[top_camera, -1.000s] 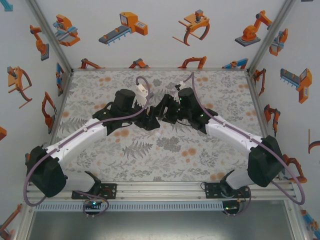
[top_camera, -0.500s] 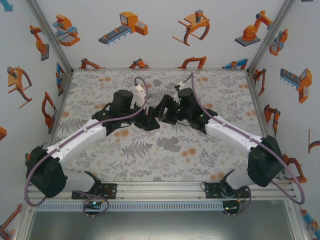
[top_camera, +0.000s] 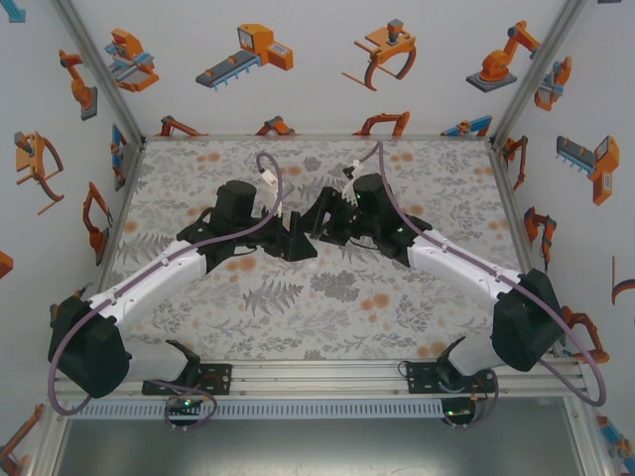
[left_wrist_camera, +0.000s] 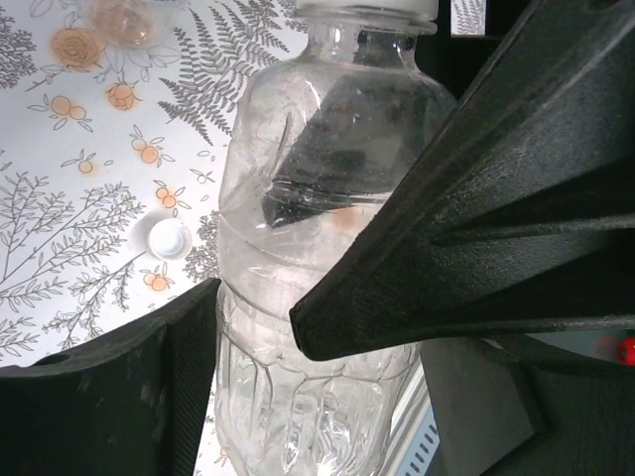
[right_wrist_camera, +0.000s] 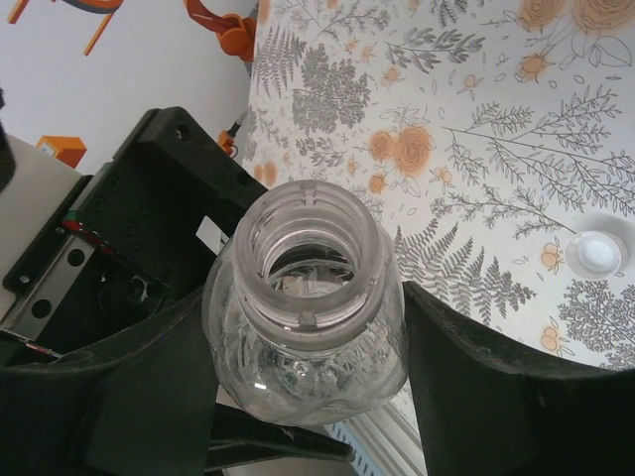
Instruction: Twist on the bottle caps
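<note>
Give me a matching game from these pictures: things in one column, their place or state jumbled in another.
Things:
1. bottle
2. bottle cap
3. table

Place or state:
A. lying loose on the table
B. printed with ferns and orange flowers
C. open at the mouth, no cap on

Pairs: 1-C, 2-A, 3-B.

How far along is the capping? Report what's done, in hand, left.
Done: nothing visible; the clear plastic bottle has an open mouth. In hand: the right end effector grips it as the left end effector lets go. Left: fetch a small round white plastic cap lying on the table and screw it on.
</note>
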Available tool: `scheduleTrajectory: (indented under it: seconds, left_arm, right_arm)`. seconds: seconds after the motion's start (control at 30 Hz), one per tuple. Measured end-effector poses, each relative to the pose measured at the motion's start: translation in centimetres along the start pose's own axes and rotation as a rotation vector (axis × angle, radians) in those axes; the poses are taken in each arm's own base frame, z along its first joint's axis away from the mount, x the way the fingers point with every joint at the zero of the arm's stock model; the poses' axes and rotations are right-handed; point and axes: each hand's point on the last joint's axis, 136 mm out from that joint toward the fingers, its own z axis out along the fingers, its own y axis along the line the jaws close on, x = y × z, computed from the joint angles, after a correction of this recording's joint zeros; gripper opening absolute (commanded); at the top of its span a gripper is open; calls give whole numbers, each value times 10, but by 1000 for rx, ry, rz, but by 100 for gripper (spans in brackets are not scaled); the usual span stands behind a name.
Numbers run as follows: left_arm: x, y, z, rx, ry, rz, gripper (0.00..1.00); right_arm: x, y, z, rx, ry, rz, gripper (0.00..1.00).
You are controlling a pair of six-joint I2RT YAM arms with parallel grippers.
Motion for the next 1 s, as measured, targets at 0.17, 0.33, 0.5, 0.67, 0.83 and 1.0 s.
scheduleTrajectory:
  seconds: [0.17, 0.33, 0.5, 0.67, 0.83, 1.0]
  left_arm:
    - [2, -3, 1, 19, 9, -12, 73]
    - [1, -2, 0, 23, 9, -21, 76]
    - [0, -2, -2, 31, 7, -25, 75]
    - [0, -1, -3, 36, 7, -29, 75]
    - [2, -2, -3, 46, 15, -33, 72]
    - [4, -3, -3, 58, 21, -36, 68]
  right_arm:
    - [-1, 2, 0, -6, -2, -3, 28]
    - [-1, 2, 0, -6, -2, -7, 27]
    - [-1, 2, 0, -6, -2, -12, 27]
    - [-1, 2, 0, -7, -2, -23, 26]
    - [-1, 3, 0, -11, -6, -31, 26]
    - [-2, 4, -1, -15, -8, -37, 26]
